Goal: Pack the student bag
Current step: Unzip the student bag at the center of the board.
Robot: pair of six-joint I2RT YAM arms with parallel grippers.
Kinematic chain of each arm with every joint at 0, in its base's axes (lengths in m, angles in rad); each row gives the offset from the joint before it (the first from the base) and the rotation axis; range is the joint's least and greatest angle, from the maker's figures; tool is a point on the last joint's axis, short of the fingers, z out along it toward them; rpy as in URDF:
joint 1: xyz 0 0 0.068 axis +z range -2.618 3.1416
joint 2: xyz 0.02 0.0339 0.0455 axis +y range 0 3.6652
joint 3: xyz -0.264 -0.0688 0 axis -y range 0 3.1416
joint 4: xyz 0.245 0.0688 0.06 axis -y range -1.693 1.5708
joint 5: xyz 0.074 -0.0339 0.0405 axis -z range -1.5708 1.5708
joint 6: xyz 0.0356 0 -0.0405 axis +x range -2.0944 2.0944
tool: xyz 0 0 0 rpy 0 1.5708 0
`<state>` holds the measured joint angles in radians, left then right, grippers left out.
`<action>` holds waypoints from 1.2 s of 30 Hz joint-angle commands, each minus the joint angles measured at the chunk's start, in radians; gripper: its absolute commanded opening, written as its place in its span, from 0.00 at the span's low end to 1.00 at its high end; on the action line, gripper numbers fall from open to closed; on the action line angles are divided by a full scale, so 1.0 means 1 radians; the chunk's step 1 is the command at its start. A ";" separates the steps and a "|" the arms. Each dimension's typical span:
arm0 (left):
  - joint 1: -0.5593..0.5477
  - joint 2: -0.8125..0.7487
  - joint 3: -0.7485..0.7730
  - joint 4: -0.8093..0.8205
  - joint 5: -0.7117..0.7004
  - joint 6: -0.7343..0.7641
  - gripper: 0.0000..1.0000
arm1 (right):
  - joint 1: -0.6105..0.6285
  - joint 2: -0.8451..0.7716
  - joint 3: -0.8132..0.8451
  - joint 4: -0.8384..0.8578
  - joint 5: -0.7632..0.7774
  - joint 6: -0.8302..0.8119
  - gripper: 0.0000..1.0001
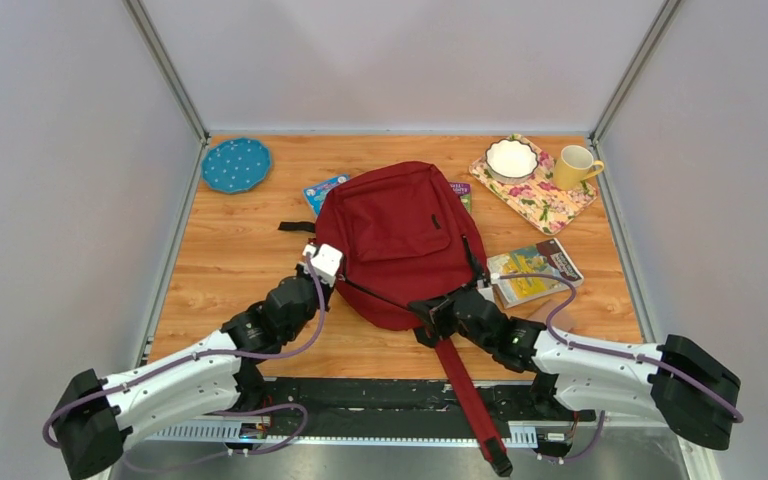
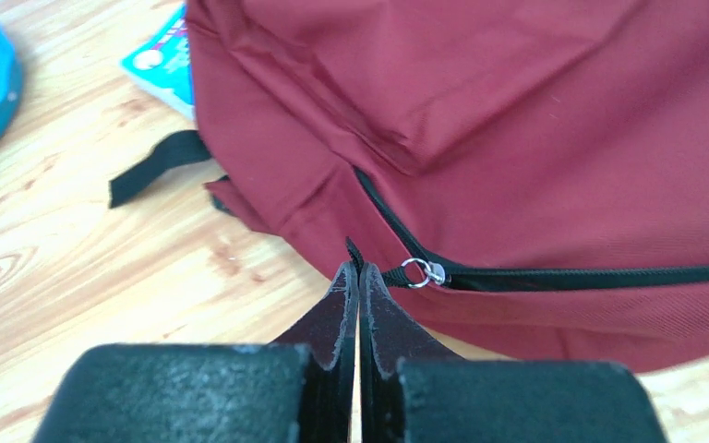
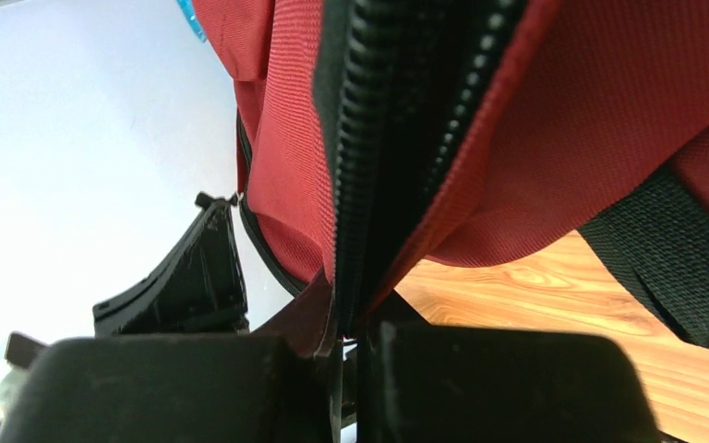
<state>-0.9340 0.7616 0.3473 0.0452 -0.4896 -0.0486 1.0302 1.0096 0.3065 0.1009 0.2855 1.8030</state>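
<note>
Red student bag (image 1: 400, 240) lies flat mid-table in the top view, front pocket up; we judge both arms sit at its near rim to open it for packing. Left wrist view: left gripper (image 2: 358, 275) pressed shut, tips just beside the silver zip ring (image 2: 422, 272); whether they pinch anything, we cannot tell. Right wrist view: right gripper (image 3: 351, 332) clamped on the bag's black zip (image 3: 378, 138), probably bracing the fabric.
</note>
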 commanded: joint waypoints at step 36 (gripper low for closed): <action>0.376 0.076 0.065 -0.114 0.338 -0.146 0.34 | 0.004 0.099 0.091 0.003 -0.035 -0.284 0.00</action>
<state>-0.5789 0.8822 0.3481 0.0078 -0.1589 -0.1638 1.0302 1.0855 0.3466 0.1238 0.2523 1.5940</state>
